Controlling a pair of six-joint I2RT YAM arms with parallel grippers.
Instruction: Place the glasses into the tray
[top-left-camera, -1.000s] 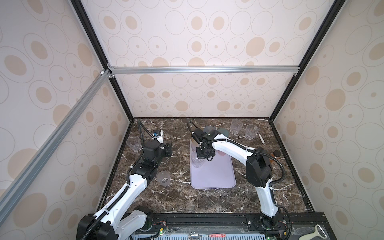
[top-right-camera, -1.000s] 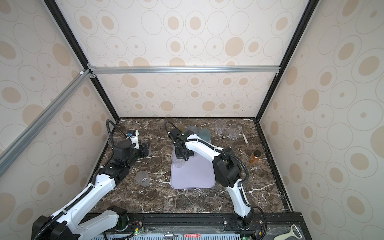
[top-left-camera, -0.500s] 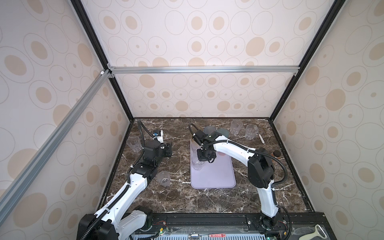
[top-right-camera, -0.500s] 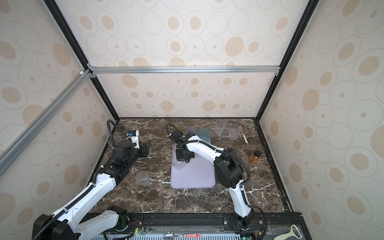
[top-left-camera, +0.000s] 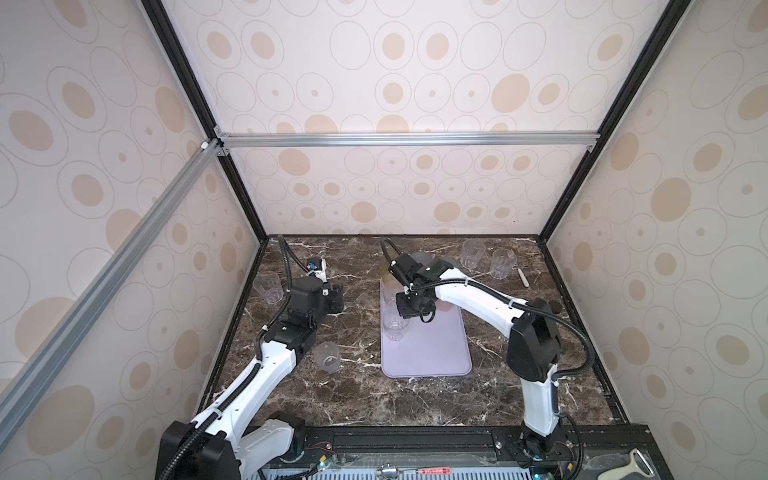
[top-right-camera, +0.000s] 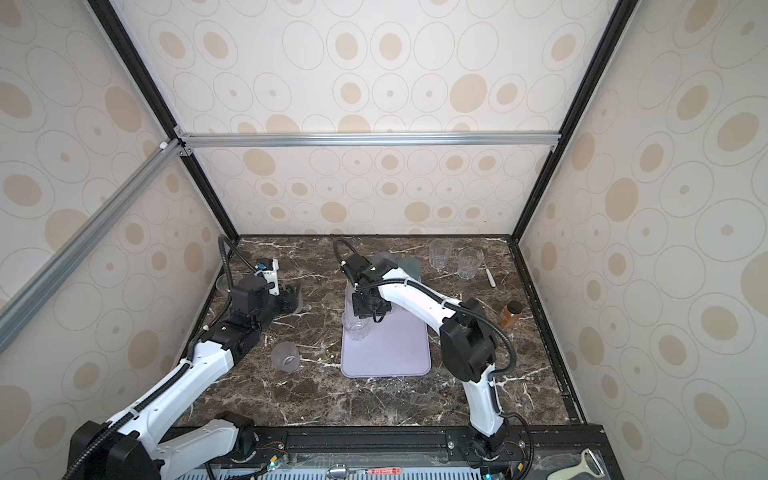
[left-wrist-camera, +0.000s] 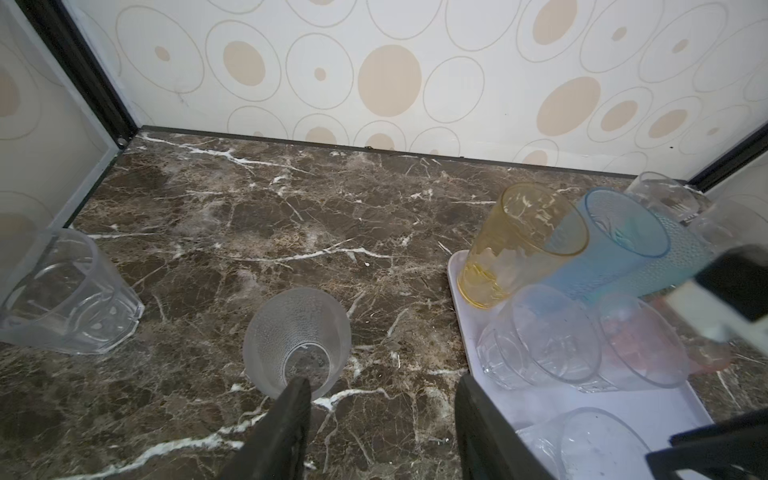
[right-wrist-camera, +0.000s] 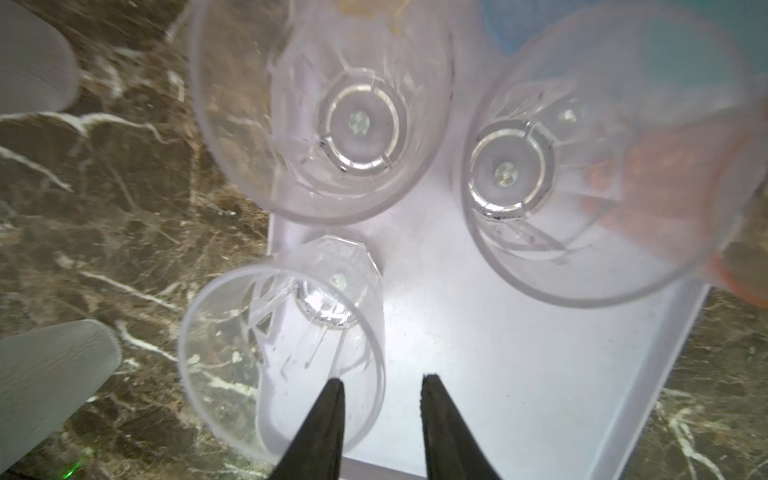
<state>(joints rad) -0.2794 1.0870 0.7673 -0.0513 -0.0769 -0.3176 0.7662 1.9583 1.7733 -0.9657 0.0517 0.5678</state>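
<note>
The lavender tray (top-right-camera: 386, 353) lies mid-table on the dark marble table (top-right-camera: 374, 399). The right gripper (top-right-camera: 362, 312) hangs over a clear glass (top-right-camera: 355, 328) at the tray's left edge. A frosted glass (top-right-camera: 284, 356) stands left of the tray. At the back stands a tall clear glass (top-right-camera: 439, 254), with a second tall glass (top-right-camera: 468, 262) beside it. An amber bottle (top-right-camera: 509, 313) stands at the far right.

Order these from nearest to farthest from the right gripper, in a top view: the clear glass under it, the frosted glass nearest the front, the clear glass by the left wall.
From the right gripper:
1. Clear tray glass: right under it, at the left edge of the tray.
2. Front frosted glass: left of the tray.
3. Wall-side clear glass: far left.
</note>
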